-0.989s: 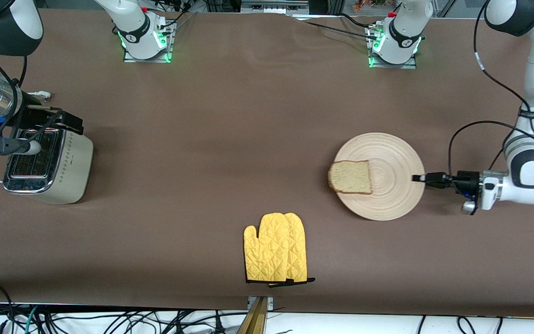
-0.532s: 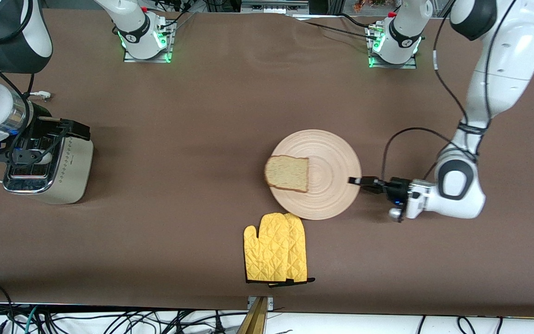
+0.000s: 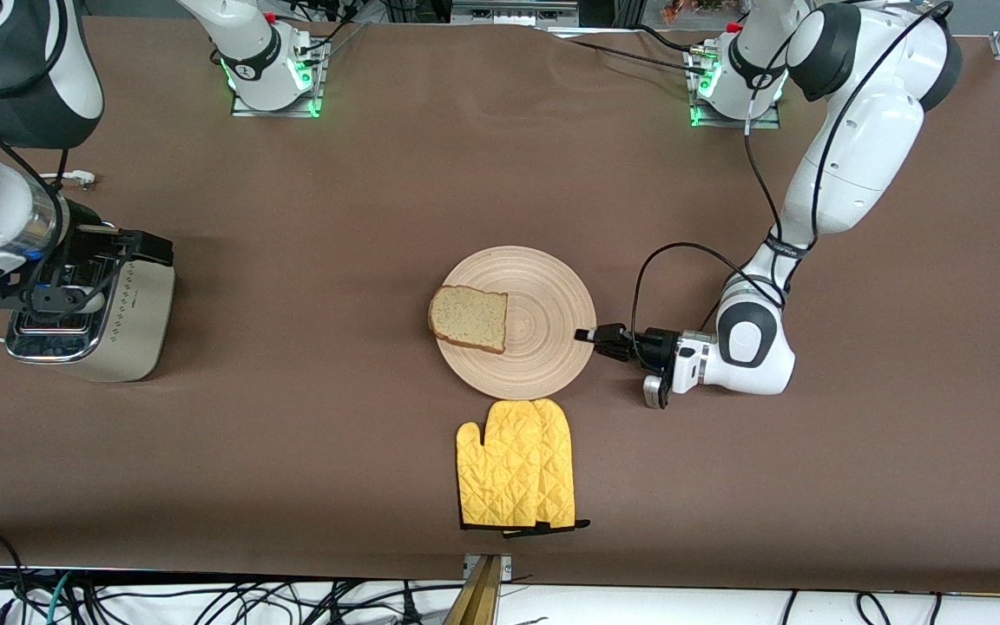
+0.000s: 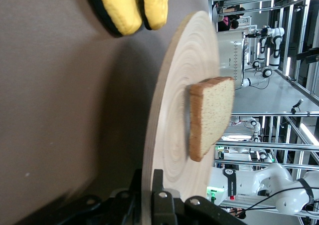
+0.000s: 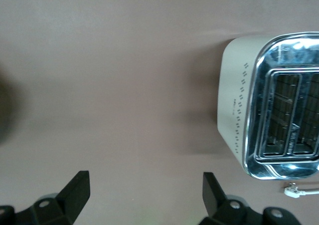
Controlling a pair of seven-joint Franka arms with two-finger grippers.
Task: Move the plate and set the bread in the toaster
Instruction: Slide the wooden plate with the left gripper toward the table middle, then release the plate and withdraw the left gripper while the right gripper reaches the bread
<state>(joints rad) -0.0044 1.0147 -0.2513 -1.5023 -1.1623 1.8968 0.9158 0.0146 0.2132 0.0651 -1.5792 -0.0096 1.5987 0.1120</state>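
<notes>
While the left gripper (image 3: 588,334) pinches the plate (image 3: 543,347) rim mid-table, bare table (image 3: 335,217) surrounds it except the mitt (image 3: 515,464) just beside. One bread (image 3: 469,318) slice, one toaster (image 3: 92,317); the right gripper (image 3: 57,286) hangs wide open over it.

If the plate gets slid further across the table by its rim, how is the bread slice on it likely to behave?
The bread lies loose and overhangs the wooden plate's edge, so a jerk might shift it. It looks light and soft, probably bending if lifted by one corner. The plate seems stiff: the left tool holds only its rim.

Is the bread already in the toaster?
No, the bread lies on the plate mid-table, while the toaster stands at the right arm's end.
</notes>
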